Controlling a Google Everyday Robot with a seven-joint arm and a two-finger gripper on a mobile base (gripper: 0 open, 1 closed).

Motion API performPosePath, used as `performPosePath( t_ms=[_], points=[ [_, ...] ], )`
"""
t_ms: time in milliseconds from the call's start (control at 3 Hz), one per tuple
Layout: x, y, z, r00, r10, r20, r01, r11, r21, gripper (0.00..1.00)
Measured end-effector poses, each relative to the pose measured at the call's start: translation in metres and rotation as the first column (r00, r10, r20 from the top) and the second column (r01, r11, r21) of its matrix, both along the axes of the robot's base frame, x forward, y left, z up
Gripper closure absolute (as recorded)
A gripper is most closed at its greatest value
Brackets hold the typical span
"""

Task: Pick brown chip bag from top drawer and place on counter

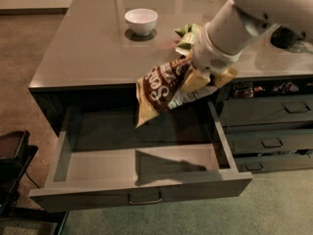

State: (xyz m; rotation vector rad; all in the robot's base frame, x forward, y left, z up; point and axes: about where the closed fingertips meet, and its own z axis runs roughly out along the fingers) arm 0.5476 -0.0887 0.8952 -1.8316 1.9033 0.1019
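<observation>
Here, the end effector [208, 75] is clamped on one end of the brown chip bag [159, 89], which hangs in the air at the worktop's [93, 48] front edge, above the open top drawer [142, 192], near the green chip bag [187, 35].

You can make out white lettering on the brown chip bag [161, 89]. The gripper [206, 75] clamps it at the edge of the counter [88, 53].

The gripper [208, 77], at the front edge of the bench [93, 48], has its jaws clamped on the upper end of the brown bag [161, 89], which hangs tilted above the open drawer [142, 192], with a bowl [141, 21] and a green bag [187, 35] on the bench behind.
</observation>
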Motion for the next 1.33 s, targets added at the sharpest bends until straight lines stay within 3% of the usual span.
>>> performPosePath(
  t_ms=[333, 667, 1000, 1333],
  points=[
    [0.013, 0.014, 0.064, 0.9926, 0.035, 0.117, -0.038, 0.999, 0.023, 1.00],
    [0.013, 0.014, 0.064, 0.9926, 0.035, 0.117, -0.038, 0.999, 0.023, 1.00],
    [0.019, 0.015, 0.062, 0.9914, -0.002, 0.131, -0.002, 1.000, 0.028, 1.00],
    [0.043, 0.026, 0.062, 0.9859, -0.016, 0.166, 0.009, 0.999, 0.040, 1.00]
  ],
)
